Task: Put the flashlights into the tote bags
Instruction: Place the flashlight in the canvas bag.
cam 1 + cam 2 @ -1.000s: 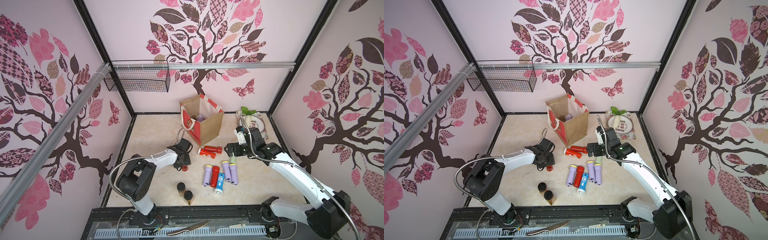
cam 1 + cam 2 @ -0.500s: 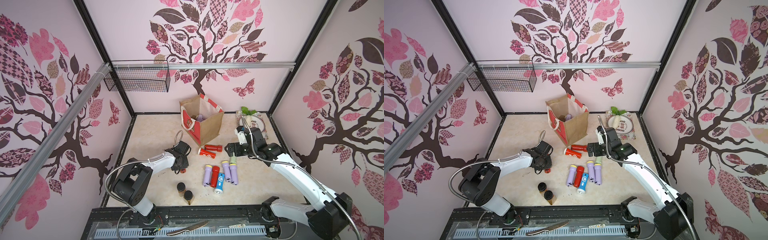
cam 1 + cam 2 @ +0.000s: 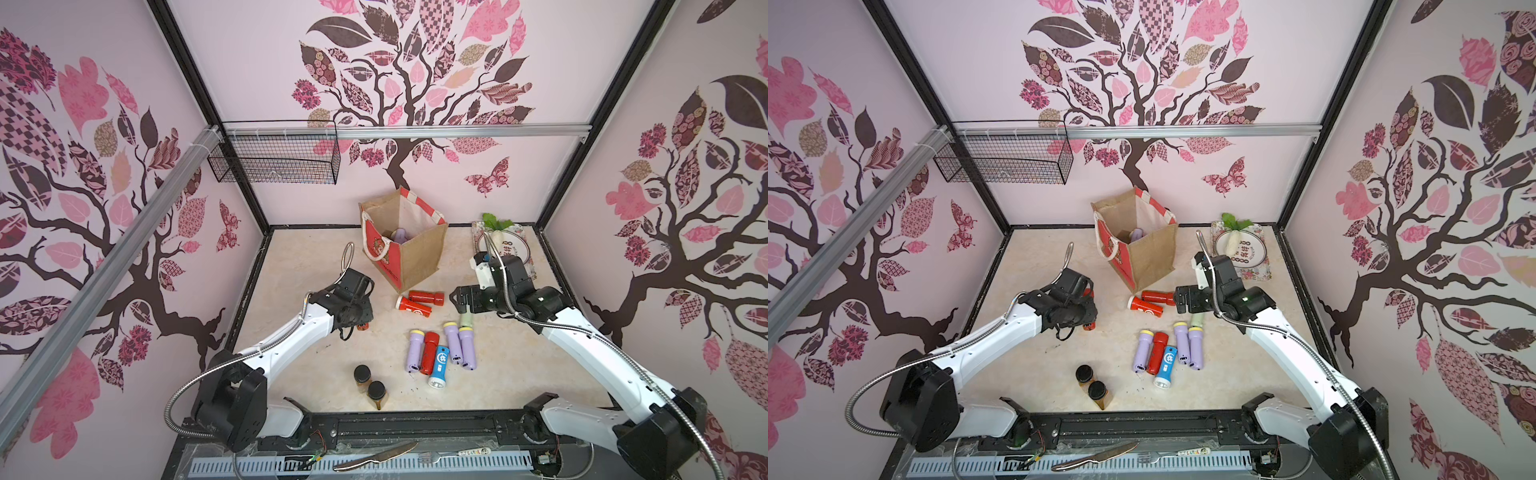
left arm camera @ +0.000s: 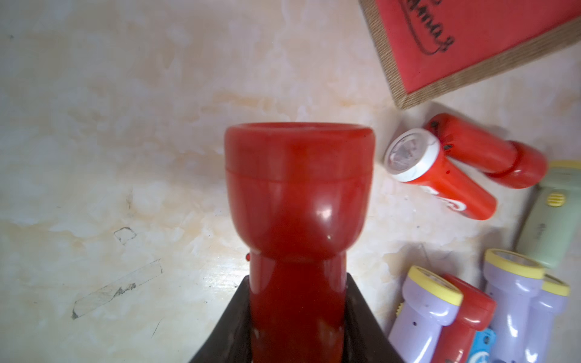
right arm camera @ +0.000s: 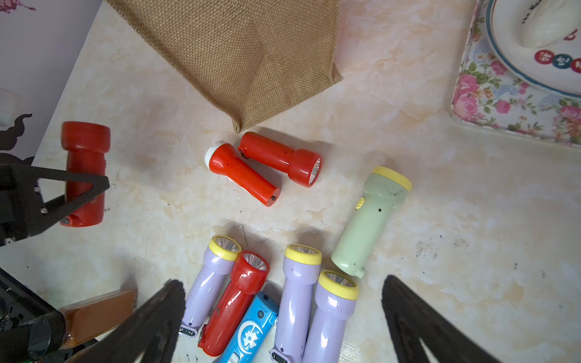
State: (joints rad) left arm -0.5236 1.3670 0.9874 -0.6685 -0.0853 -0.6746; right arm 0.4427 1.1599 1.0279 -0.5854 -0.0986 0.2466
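My left gripper (image 4: 297,283) is shut on the handle of a red flashlight (image 4: 298,188), low over the table left of the tote bag (image 3: 419,253); the right wrist view shows this grip from the side (image 5: 85,169). The tan bag stands upright with a lilac flashlight (image 3: 400,236) inside. Two red flashlights (image 3: 417,303) lie at its foot. Nearer the front lie three lilac ones, a red one (image 3: 429,351), a blue one (image 3: 439,365) and a pale green one (image 5: 371,220). My right gripper (image 3: 459,300) hangs open above this group, holding nothing.
Two brown jars with black lids (image 3: 370,382) stand near the front edge. A floral tray with a plate (image 3: 505,245) sits at the back right. A black wire basket (image 3: 274,158) hangs on the back rail. A knife (image 3: 374,455) lies on the front frame.
My left gripper's jaws have closed on the red flashlight. The right arm has stayed where it was.
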